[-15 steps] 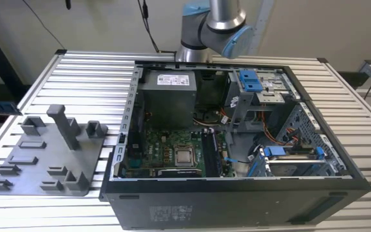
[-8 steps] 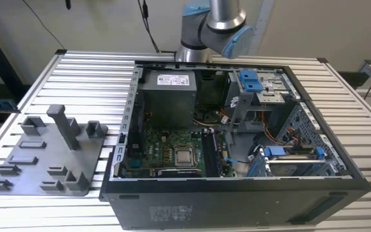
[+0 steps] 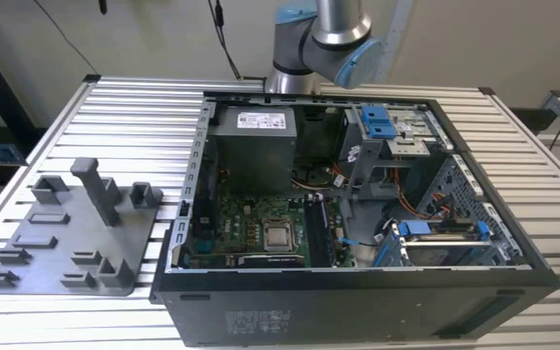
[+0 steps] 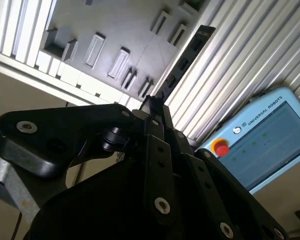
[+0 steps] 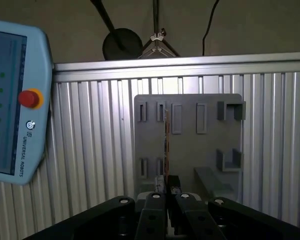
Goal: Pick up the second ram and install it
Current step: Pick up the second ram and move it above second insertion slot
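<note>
Your claw (image 5: 166, 192) pinches the second ram (image 5: 166, 145).
You see it edge-on, the grey fixture plate (image 5: 190, 150) behind it on the slatted counter (image 5: 90, 150), teach pendant (image 5: 15, 100) nearby.

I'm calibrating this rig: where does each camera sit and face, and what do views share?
Exterior view: off the arm, looking down into the open computer case; arm joint shows.
First wrist view: on the wrist, facing the fixture plate past the tool.
Second wrist view: on the wrist, sighting along the tool and second ram.
Both wrist views share ram, plate, teach pendant.
</note>
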You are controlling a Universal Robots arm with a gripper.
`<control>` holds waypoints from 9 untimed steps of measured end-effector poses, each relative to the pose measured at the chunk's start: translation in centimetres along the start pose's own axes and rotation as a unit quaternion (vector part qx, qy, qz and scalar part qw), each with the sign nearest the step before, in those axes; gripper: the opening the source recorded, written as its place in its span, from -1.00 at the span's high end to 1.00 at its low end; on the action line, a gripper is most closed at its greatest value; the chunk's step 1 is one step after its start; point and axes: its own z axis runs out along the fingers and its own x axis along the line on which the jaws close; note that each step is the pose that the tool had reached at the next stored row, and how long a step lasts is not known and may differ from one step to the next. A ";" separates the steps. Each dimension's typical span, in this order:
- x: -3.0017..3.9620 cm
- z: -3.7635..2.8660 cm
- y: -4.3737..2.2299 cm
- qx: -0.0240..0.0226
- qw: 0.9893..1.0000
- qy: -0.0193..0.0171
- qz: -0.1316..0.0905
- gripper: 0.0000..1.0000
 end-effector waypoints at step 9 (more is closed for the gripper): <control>0.02 -1.14 -0.03 0.000 1.000 0.000 0.000 0.73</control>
